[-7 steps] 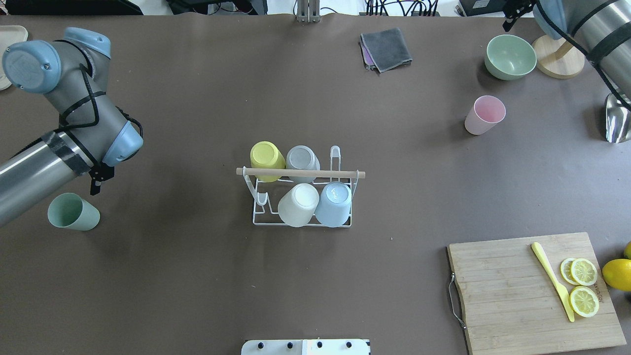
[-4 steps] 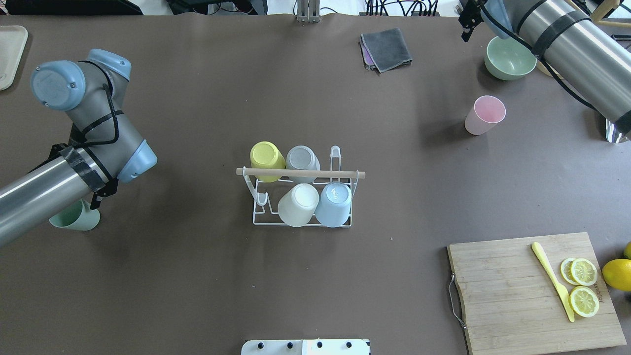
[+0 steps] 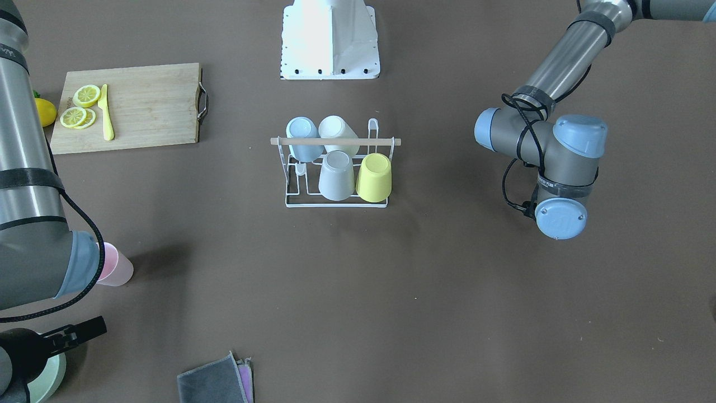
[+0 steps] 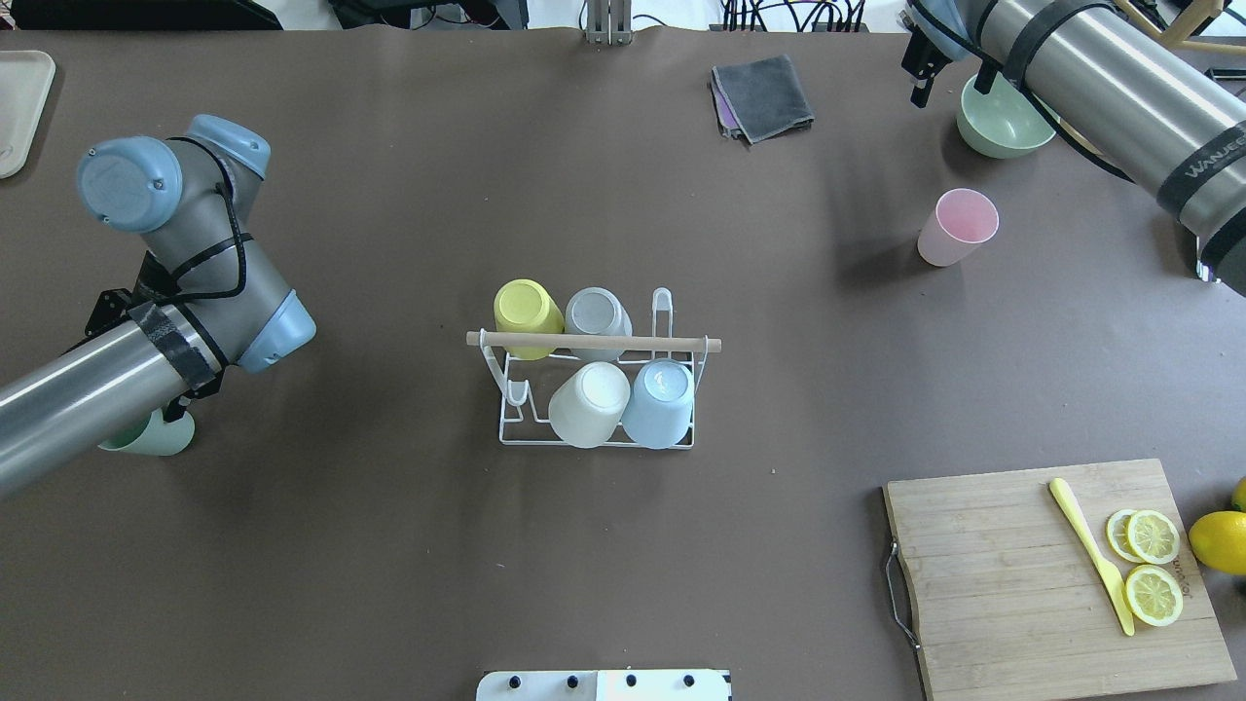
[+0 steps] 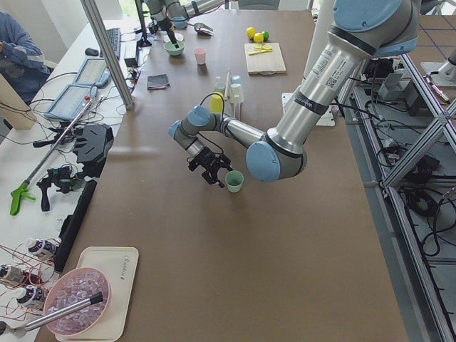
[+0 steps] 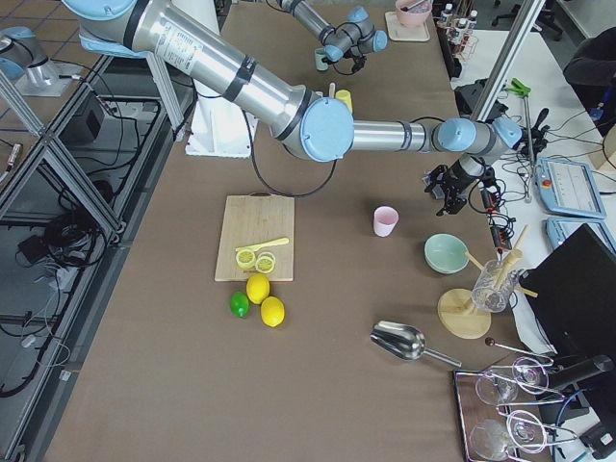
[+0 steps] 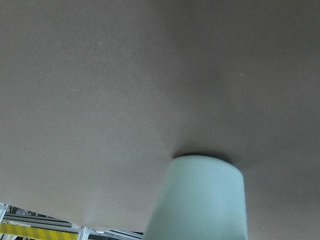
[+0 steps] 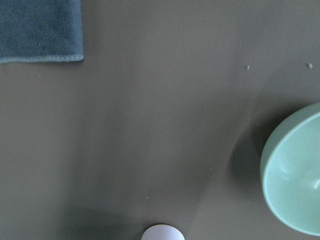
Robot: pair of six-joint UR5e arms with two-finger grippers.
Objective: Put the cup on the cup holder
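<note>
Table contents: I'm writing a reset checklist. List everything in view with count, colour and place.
cup holder: 1, white wire, wooden dowel, table centre
racked cups: 4, upside down: yellow cup, grey cup, white cup, blue cup
green cup: 1, upright, left side
pink cup: 1, upright, far right
bowl: 1, green, beyond pink cup
cloths: 2 seen, grey over purple, far edge
cutting board: 1, wooden, near right
knife: 1, yellow, on board
lemon slices: 3, yellow, on board
lemons: 2, yellow, beside board
lime: 1, green, beside board
scoop: 1, metal, right end
tray: 1, cream, far left
left gripper: black, by green cup, state unclear
right gripper: black, beside bowl, state unclear
</note>
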